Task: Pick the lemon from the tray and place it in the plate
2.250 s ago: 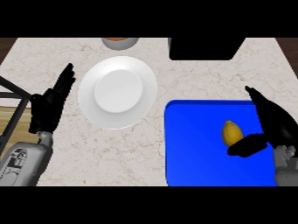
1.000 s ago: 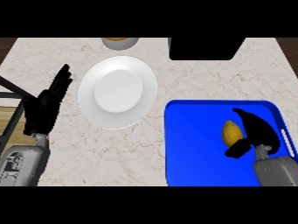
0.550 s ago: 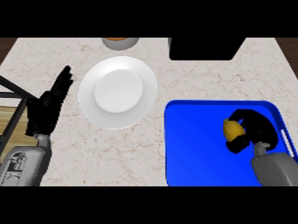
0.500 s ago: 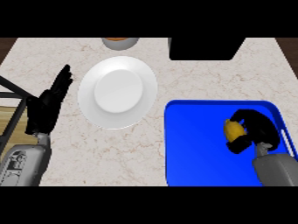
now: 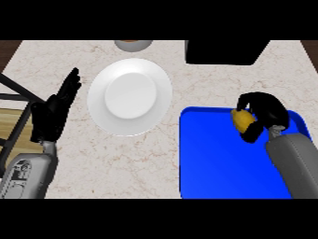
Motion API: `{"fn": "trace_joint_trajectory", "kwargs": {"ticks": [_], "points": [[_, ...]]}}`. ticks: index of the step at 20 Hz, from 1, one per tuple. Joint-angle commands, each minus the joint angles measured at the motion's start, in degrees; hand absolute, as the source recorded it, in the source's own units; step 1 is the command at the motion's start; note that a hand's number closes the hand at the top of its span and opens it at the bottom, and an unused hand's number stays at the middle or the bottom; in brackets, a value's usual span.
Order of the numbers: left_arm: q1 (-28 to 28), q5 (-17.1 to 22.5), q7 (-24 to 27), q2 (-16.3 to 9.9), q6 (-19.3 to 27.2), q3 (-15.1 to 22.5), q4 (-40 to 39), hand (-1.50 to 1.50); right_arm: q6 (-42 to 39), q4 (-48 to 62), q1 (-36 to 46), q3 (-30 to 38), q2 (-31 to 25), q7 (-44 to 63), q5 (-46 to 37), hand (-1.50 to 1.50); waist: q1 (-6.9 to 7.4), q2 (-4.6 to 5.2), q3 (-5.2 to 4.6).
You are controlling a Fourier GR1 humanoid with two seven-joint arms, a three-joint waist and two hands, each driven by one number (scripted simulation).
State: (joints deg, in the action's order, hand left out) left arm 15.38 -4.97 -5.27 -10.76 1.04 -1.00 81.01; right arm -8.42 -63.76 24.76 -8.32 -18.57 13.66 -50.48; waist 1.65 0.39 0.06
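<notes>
I have the right robot hand (image 5: 263, 116) curled around the lemon (image 5: 242, 121), which sits over the blue tray (image 5: 216, 163). Grasp looks done; carry to the white plate (image 5: 129, 96) and placing remain. Left robot hand (image 5: 57, 107) rests open.

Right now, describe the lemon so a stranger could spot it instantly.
Find the blue tray at the counter's right side. Near its far edge, the right hand curls round the lemon. It is the only yellow thing here.
</notes>
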Motion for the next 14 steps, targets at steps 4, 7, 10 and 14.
{"fn": "trace_joint_trajectory", "kwargs": {"ticks": [4,7,10,14], "points": [[-0.8,-1.6,2.2,1.7,1.3,1.1,-1.9,0.00,13.0,3.2,8.2,1.6,1.7,-14.5,0.0,1.50,-0.56,0.09,0.02],[-0.9,-0.5,-2.1,0.9,0.9,0.4,2.4,0.00,14.5,-0.1,9.8,3.8,0.9,-20.1,3.3,1.50,-0.75,-0.40,0.03],[-1.2,-1.3,1.5,0.8,0.8,0.4,0.5,0.00,14.4,-2.0,12.9,2.9,4.5,-20.7,4.2,1.50,-1.21,-0.39,-0.06],[-2.5,-0.6,-0.8,0.8,0.1,0.4,2.5,0.00,14.2,-2.0,15.8,1.8,7.9,-24.9,6.1,1.50,-0.85,-0.35,-0.05]]}}
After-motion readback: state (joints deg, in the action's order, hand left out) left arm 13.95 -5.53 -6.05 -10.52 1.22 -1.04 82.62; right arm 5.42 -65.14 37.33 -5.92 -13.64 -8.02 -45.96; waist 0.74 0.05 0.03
